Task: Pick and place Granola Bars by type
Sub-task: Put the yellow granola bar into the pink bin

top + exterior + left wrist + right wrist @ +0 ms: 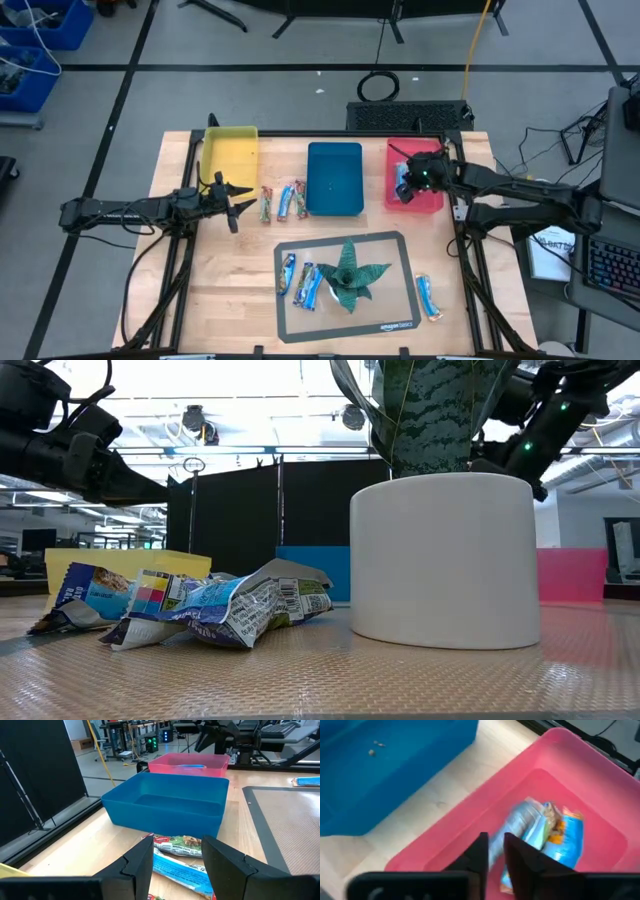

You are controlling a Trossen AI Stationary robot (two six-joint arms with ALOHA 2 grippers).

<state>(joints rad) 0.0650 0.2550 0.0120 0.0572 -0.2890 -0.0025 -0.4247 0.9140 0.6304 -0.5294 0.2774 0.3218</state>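
Table point(240, 300) first, pale wood, with three trays lined up along its far side: yellow tray point(231, 150), blue tray point(334, 178), pink tray point(434, 201). Nearer sits a grey mat point(390, 318) carrying a potted plant point(349, 272), its white pot point(444, 560) filling the low view.

Right gripper point(404, 190) hangs over the pink tray, fingers drawn narrow with only a slim gap and nothing between them. Just ahead of its fingertips, on the tray floor, lies a blue-wrapped bar point(555, 837), looking blurred in the wrist view.

Left gripper point(238, 203) hovers low over the wood, just short of the yellow tray's near end, fingers partly open and empty. Directly beyond its tips lies a cluster of bars point(283, 203), a green-red bar point(182, 845) and a blue bar point(182, 870) among them, with the blue tray right behind.

More bars point(302, 283) rest on the mat beside the pot, and a lone bar point(429, 297) lies off the mat's right edge, well away from both grippers.
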